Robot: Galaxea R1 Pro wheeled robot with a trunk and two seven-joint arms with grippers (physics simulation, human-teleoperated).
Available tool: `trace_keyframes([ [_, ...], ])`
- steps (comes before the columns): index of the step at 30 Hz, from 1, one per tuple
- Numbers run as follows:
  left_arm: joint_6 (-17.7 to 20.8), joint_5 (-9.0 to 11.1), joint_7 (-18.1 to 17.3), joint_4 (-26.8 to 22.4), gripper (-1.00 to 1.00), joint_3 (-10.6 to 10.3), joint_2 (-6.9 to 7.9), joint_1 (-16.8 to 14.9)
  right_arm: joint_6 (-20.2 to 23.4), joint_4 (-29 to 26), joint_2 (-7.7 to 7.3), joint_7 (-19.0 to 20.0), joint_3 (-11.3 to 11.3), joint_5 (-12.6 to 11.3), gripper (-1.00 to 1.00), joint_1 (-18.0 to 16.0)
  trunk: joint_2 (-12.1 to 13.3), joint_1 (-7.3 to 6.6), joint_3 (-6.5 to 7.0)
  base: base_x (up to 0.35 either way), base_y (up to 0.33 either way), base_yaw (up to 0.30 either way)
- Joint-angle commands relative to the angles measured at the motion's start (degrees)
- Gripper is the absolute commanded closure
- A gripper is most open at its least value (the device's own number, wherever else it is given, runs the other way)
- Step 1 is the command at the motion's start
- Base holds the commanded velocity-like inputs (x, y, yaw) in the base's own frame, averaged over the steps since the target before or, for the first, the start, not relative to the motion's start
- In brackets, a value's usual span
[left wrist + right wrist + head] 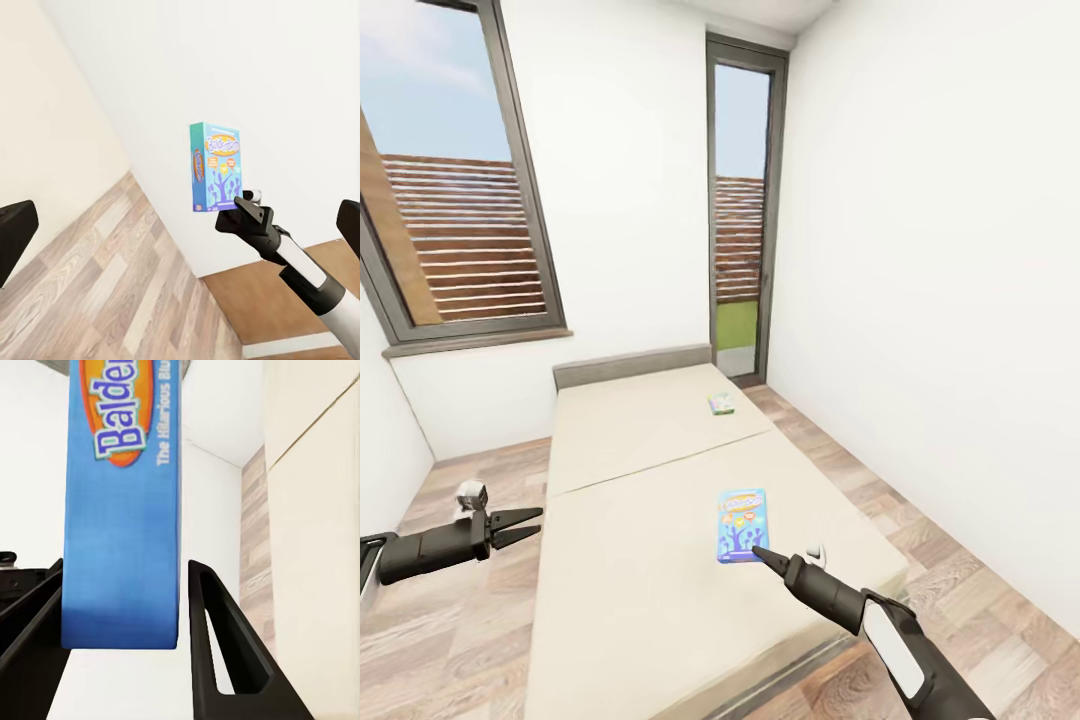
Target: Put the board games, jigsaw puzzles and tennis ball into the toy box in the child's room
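The right arm reaches forward from the near right, dark forearm with a white panel, its tool [758, 550] pointing far and left. In the right wrist view its two black fingers [225, 652] stand apart. The left arm lies low at the near left, its tool [520, 527] pointing right with the tips spread.

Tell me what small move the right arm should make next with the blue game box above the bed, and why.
Probably keep the right gripper closed on the box and carry it along. In the right wrist view the blue board game sits between the fingers, its near end level with them, and it is already held. It is up in the air above the bed.
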Motion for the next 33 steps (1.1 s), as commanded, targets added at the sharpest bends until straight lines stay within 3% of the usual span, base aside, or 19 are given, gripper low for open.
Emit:
trace_keyframes([
  [1, 0.6, -0.3, -0.3, 0.0, -1.00, 0.1, 0.00, 0.0, 0.5, 0.0, -0.05, -0.1, 0.1, -0.7, 1.00, -0.1, 0.4, -0.21, 0.17, 0.000, 0.000, -0.210],
  [17, 0.6, -0.3, -0.3, 0.0, -1.00, 0.0, 0.00, 0.0, 0.5, 0.0, -0.05, -0.2, 0.1, -0.7, 1.00, -0.1, 6.8, -3.73, 4.14, 0.000, 0.000, -0.210],
  [33, 0.6, -0.3, -0.2, 0.0, -1.00, 0.0, 0.00, 0.0, 0.6, 0.1, -0.05, -0.2, -2.3, -0.7, 1.00, -0.1, 13.2, -7.24, 8.10, 0.000, 0.000, -0.210],
])
